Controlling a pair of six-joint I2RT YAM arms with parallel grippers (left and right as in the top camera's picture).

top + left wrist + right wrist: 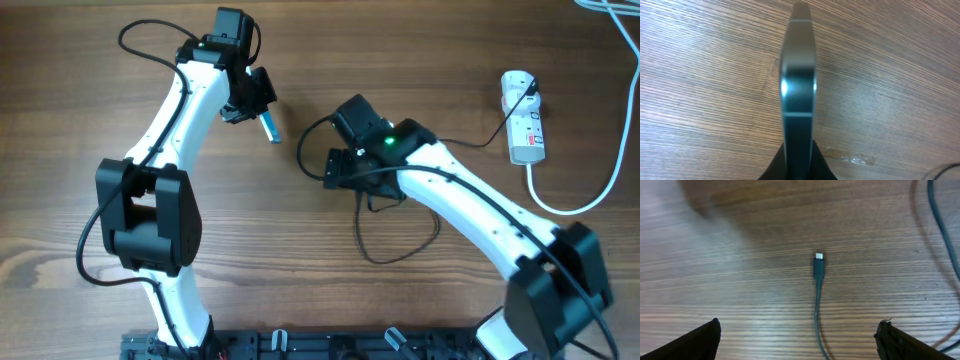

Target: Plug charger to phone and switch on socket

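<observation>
My left gripper [262, 110] is shut on the phone [271, 129], whose cyan screen sticks out below the jaws at the table's upper middle. In the left wrist view the phone [799, 90] is edge-on, upright between the fingers, above the wood. My right gripper [799, 326] is open wide over the charger [816, 305], whose small plug tip [818, 262] lies flat on the table ahead of the fingers, touching neither. Seen from overhead, the right gripper [330, 168] sits right of the phone. The white socket [524, 125] lies at the far right with a black plug in it.
The charger's thin black cable loops on the table [60, 120] under the right arm [470, 205]. A thick white cord [590, 200] curves from the socket toward the right edge. Bare wood lies between the two grippers.
</observation>
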